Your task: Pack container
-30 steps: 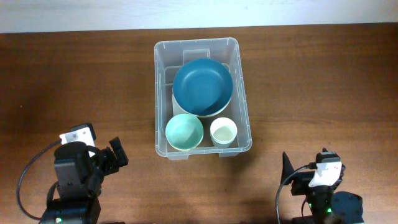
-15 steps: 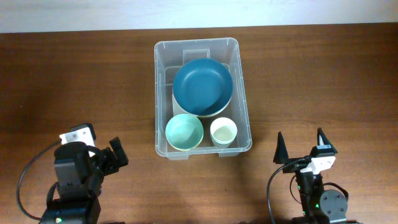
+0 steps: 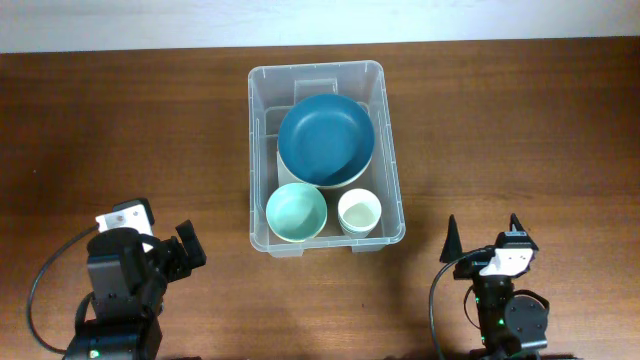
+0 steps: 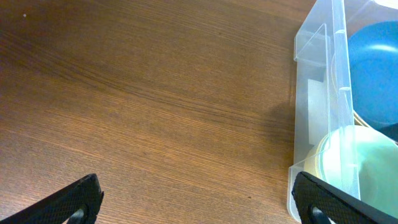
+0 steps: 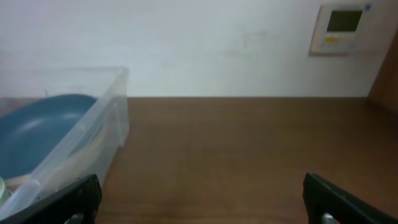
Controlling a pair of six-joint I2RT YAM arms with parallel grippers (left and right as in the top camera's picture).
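The clear plastic container [image 3: 262, 170] stands at the table's middle. It holds a dark blue plate [image 3: 326, 138] at the back, a mint bowl [image 3: 296, 212] at front left and a small cream cup [image 3: 359, 212] at front right. My left gripper [image 3: 185, 250] is open and empty at the near left, beside the container's left wall [image 4: 314, 106]. My right gripper [image 3: 482, 240] is open and empty at the near right. The right wrist view shows the container [image 5: 109, 112] and blue plate [image 5: 37, 134] at its left.
Brown wooden table [image 3: 520, 130] all round. A white wall with a small thermostat panel [image 5: 345, 28] lies beyond the table's far edge.
My right arm has shifted and come down a little, its open fingers now pointing away toward the back. The left arm and the container's contents have not moved.
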